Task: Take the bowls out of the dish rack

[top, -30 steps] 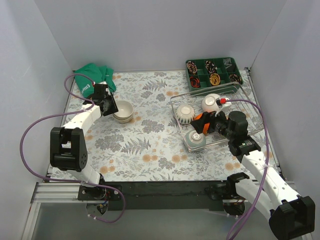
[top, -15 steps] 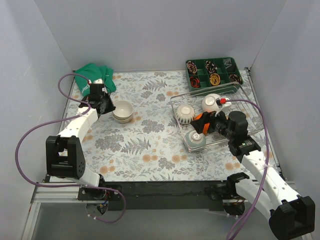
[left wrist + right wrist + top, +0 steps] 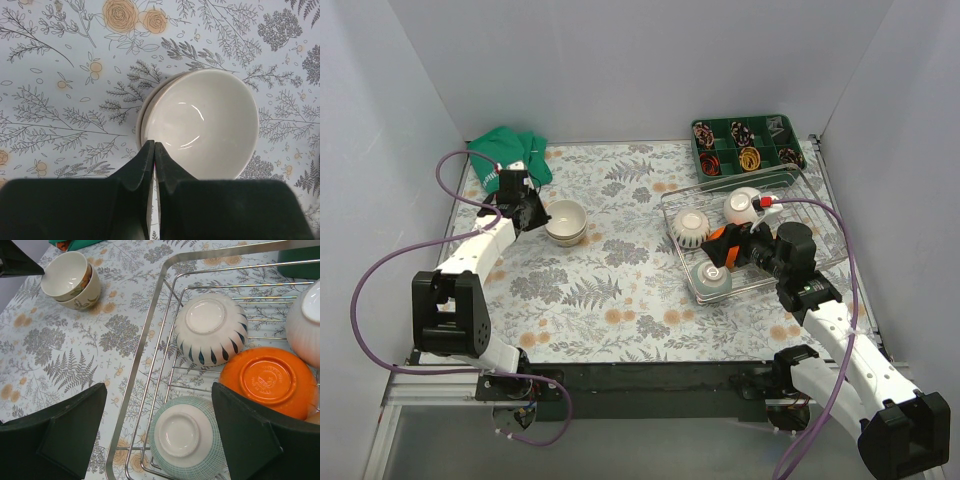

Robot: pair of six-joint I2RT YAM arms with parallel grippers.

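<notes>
Your left gripper (image 3: 154, 147) is pinched closed and empty, just beside the stacked bowls (image 3: 205, 130) near the far left corner. Your right gripper (image 3: 159, 390) hangs wide open over the rack (image 3: 150, 320) by the right edge. Drop straight down, straddle the upturned green bowl (image 3: 182, 437) and squeeze gently.

A green cloth (image 3: 506, 149) (crumpled) and a green compartment tray (image 3: 765, 142) sit on the floral tabletop (image 3: 620, 290).

Dish rack (image 3: 154, 325): thin bright metal wire, polished. White bowl (image 3: 207, 127) is glazed ceramic, glossy with sharp highlights; orange bowl (image 3: 272, 380) is smooth and shiny too. Table cover (image 3: 620, 290) is matt and printed; soft crumpled green cloth (image 3: 505, 150) at 11 o'clock.
</notes>
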